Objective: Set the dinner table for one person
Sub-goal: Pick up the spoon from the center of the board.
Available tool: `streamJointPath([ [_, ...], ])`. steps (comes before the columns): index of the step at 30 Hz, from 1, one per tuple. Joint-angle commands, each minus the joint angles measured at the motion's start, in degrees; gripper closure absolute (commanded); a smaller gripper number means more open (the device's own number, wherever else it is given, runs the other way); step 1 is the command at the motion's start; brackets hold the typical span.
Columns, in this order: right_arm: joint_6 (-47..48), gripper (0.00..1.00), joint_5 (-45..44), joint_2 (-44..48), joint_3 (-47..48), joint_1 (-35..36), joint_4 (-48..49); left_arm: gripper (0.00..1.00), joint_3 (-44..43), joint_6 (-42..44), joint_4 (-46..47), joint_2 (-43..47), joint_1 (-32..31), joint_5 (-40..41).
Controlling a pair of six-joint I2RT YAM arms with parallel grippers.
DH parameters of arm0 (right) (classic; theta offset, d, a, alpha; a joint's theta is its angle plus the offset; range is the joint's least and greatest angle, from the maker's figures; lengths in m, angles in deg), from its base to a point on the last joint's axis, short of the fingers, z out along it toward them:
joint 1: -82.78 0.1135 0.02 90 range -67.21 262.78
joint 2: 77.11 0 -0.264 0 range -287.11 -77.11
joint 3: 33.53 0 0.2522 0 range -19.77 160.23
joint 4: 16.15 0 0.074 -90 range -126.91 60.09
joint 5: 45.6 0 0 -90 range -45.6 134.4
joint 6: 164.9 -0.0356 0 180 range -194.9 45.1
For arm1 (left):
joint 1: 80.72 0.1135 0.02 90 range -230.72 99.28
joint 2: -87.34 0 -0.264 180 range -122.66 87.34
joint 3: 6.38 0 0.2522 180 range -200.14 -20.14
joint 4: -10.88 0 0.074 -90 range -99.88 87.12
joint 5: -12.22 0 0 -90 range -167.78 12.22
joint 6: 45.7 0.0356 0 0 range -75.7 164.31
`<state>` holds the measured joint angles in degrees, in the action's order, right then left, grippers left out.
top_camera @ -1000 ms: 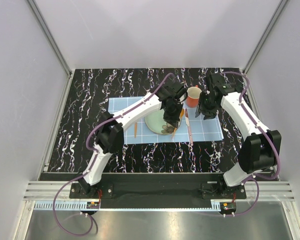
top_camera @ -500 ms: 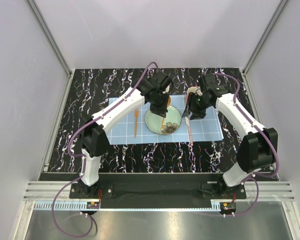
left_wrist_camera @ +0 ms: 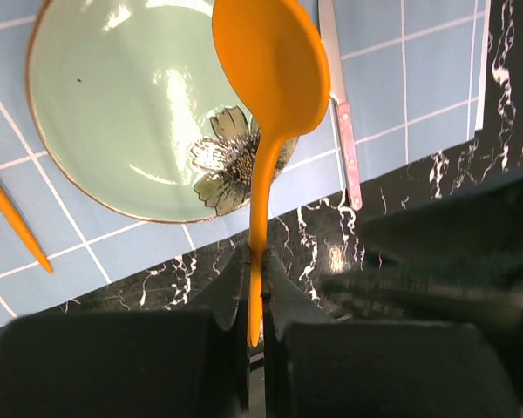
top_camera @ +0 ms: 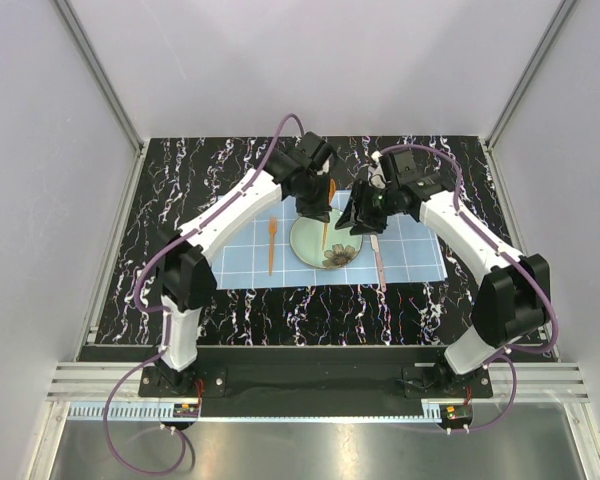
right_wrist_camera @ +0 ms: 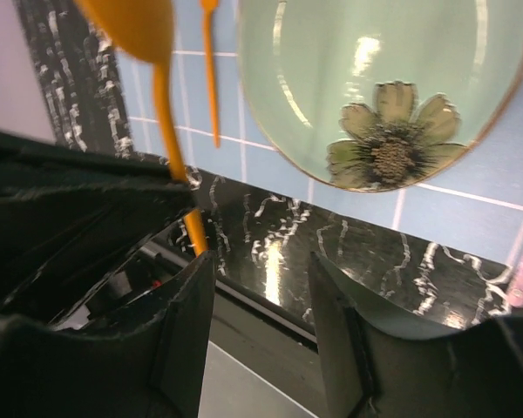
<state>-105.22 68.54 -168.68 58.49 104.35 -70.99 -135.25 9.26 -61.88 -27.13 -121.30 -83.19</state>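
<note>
marble first: black veined surface (top_camera: 280,310), glossy, spread wide under everything, bare along the near strip. next out, light blue gridded placemat (top_camera: 420,262) lying flat on it. on the mat, pink-handled knife (top_camera: 378,262) just right of the plate (left_wrist_camera: 96,113), orange fork (top_camera: 271,245) to the plate's left, both flat and roughly parallel. plate itself pale green, flowered, nothing on it. above the plate, orange spoon (left_wrist_camera: 266,78), pinched by the handle end between the left fingers (left_wrist_camera: 229,296), bowl hanging out over the plate's rim, clear of the mat. close alongside, right fingers (right_wrist_camera: 185,331) spread apart, nothing seen between them, hovering by the plate's far right edge, crowding the left ones.

judged step: handing the spoon over to the right fingers. to do it well: keep the pinch firm, hold the spoon up clear of the mat, line the right fingers up with the handle, close them on it before letting go with the left. worth bringing the right fingers in gently, given so little room. avoid dragging the bowl over the plate rim or nudging the knife askew. beyond all that, only more veined surface up to the far wall.
</note>
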Motion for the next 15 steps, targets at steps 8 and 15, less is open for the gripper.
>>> streamJointPath([
  [8,-4.48,0.46,6.97,-1.77,1.55,5.95,9.97,1.00,0.32,-3.36,6.00,3.56,3.66,-4.34],
  [15,-3.95,0.46,5.74,-4.58,2.16,6.83,10.67,1.00,0.76,-3.62,6.88,4.35,4.54,-7.77],
])
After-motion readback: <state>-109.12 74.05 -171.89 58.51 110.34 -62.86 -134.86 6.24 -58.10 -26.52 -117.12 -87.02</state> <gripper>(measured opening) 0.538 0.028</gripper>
